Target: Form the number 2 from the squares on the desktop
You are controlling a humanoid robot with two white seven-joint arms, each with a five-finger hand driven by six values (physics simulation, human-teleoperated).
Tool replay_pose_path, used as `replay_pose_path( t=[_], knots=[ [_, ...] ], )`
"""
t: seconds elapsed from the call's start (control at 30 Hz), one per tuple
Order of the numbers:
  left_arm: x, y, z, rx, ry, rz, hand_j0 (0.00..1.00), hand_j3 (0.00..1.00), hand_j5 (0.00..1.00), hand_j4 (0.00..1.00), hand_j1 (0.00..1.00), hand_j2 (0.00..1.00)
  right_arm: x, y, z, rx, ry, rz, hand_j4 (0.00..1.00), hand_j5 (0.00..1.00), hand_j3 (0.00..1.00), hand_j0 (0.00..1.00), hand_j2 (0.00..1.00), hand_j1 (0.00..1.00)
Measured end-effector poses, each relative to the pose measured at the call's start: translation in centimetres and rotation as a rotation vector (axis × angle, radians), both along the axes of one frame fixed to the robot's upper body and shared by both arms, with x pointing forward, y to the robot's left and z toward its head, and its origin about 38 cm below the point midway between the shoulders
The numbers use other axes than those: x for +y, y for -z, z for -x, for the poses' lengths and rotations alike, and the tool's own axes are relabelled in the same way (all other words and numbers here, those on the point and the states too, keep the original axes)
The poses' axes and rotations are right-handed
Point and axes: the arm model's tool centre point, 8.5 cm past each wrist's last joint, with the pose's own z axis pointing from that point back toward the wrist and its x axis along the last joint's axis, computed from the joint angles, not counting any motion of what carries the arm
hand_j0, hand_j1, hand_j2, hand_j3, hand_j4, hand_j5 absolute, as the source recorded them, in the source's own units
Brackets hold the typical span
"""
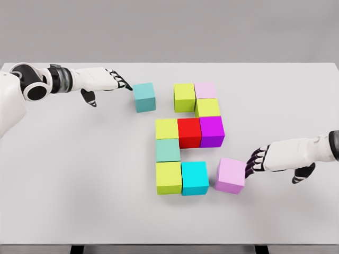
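Coloured cubes lie on the white table (63,201). A yellow-green cube (184,97), a pale pink cube (205,90) and another yellow-green cube (207,107) form the top. Below sit a yellow-green cube (167,128), a red cube (189,132) and a purple cube (212,131). A sea-green cube (168,150) and a lime cube run down the left, with a cyan cube to the right of the lime one. My left hand (117,81) is open, fingertips touching a separate teal cube (144,97). My right hand (256,160) is open, fingertips against a loose pink cube (230,175).
The table's front edge (169,244) runs along the bottom of the view, with dark legs showing beneath it. A plain grey wall (169,29) stands behind the table's far edge.
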Motion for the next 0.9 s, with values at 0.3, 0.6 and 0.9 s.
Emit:
replay_pose_path(
  t=[0.3, 0.6, 0.9],
  knots=[
    [-0.3, -0.2, -0.1, -0.004, 0.005, 0.002, 0.99, 0.99, 0.99, 0.99, 0.99, 0.99, 0.1, -0.3, -0.5, -0.015, 0.024, 0.0, 0.98, 0.98, 0.98, 0.98, 0.98, 0.98],
    [-0.7, -0.3, -0.1, -0.005, 0.012, 0.007, 0.99, 0.99, 0.99, 0.99, 0.99, 0.99, 0.6, -0.4, -0.9, -0.022, 0.024, -0.007, 0.98, 0.98, 0.98, 0.98, 0.98, 0.98],
    [-0.5, -0.1, 0.1, -0.003, 0.01, 0.008, 1.0, 1.0, 1.0, 1.0, 1.0, 1.0, 0.3, -0.5, -2.0, -0.038, 0.05, -0.011, 0.98, 0.98, 0.98, 0.98, 0.98, 0.98]
  ],
)
